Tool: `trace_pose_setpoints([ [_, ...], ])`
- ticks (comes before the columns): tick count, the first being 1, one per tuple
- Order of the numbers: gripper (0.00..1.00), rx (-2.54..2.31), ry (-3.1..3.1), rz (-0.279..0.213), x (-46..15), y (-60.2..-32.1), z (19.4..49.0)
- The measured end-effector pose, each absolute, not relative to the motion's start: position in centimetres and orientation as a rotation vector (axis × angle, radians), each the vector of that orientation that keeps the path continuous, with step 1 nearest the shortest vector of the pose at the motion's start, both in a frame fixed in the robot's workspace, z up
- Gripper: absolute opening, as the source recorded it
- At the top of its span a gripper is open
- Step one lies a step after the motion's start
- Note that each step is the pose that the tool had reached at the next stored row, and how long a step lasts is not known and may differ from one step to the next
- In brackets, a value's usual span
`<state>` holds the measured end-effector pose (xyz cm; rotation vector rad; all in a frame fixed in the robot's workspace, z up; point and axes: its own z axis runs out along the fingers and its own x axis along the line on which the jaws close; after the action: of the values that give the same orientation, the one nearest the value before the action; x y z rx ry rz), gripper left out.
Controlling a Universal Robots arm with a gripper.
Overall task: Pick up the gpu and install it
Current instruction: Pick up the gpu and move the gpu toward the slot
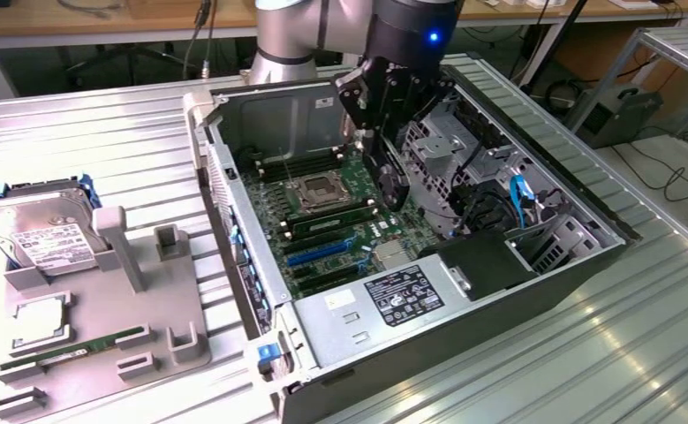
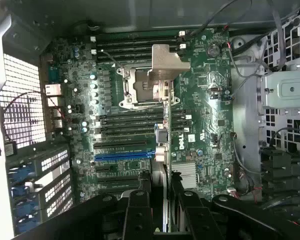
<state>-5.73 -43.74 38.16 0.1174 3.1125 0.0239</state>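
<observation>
The gpu [image 1: 388, 181], a thin black card, hangs on edge under my gripper [image 1: 379, 132], inside the open computer case [image 1: 231, 238] and just above the motherboard [image 1: 332, 221] to the right of the CPU socket [image 1: 318, 190]. In the wrist view the gpu [image 2: 161, 150] appears edge-on, running out from between my fingers [image 2: 140, 210], with its silvery bracket [image 2: 167, 62] over the CPU socket [image 2: 140, 87]. The gripper [image 2: 160, 195] is shut on the card. The blue expansion slot [image 2: 122, 156] lies beside the card's edge, and in the exterior view this blue slot [image 1: 320, 252] sits nearer the case rear.
A grey parts tray [image 1: 96, 344] at the exterior view's left holds a hard drive [image 1: 37, 234], a CPU [image 1: 43, 318] and a green memory stick [image 1: 72, 349]. The drive cage [image 1: 462, 150] and cables [image 1: 520, 199] crowd the case's right side, and the power supply lies along its near side.
</observation>
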Motion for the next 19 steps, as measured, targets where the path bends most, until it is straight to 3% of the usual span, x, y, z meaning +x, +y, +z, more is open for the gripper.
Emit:
trace_pose_setpoints([
  [19,0.26,0.117,3.114,0.011,-2.5,-42.8,36.8],
])
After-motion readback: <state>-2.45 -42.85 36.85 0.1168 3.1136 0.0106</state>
